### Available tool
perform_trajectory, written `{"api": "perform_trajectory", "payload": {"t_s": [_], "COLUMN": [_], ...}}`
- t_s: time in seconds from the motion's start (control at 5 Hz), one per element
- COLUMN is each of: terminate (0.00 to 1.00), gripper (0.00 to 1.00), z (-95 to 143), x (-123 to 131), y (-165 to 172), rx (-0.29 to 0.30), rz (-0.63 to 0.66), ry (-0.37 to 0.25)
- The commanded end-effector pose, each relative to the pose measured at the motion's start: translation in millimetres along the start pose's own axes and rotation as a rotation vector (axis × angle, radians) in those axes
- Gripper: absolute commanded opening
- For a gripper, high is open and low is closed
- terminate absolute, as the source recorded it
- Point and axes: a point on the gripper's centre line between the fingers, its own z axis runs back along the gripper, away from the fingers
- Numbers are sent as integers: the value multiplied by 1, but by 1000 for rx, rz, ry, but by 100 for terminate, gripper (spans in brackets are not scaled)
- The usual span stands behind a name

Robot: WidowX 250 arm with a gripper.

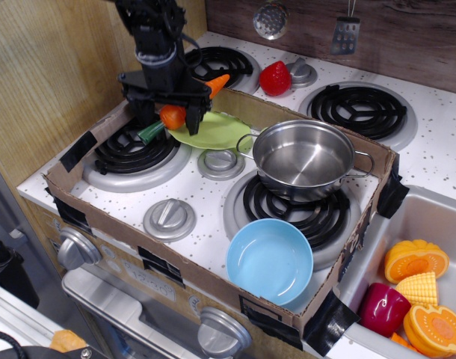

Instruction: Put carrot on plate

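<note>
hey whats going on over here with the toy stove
A robot arm's black gripper is holding an orange toy carrot crosswise at the back left of the stove, right at the left edge of a lime-green plate. The carrot is still gripped, not yet lying on the plate. A steel pot and a light-blue bowl sit nearby, untouched.

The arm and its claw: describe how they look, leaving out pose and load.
The arm is all black, built of blocky jointed segments with dark cables along it. It ends in a black claw with a wide crossbar and two straight fingers. No markings or other colours are visible.
</note>
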Motion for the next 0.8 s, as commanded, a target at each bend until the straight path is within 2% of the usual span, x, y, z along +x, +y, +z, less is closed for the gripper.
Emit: {"api": "perform_trajectory", "payload": {"t_s": [0.0, 0.2, 0.4, 0.6], "terminate": [0, 0, 0, 0], "gripper": [100, 100, 100, 100], "z": [105, 143, 155, 155], "x": [28, 28, 23, 23], "y": [-18, -18, -31, -31], "rx": [139, 217, 223, 223], "rz": [7, 33, 62, 62], "ry": [-105, -91, -101, -101]}}
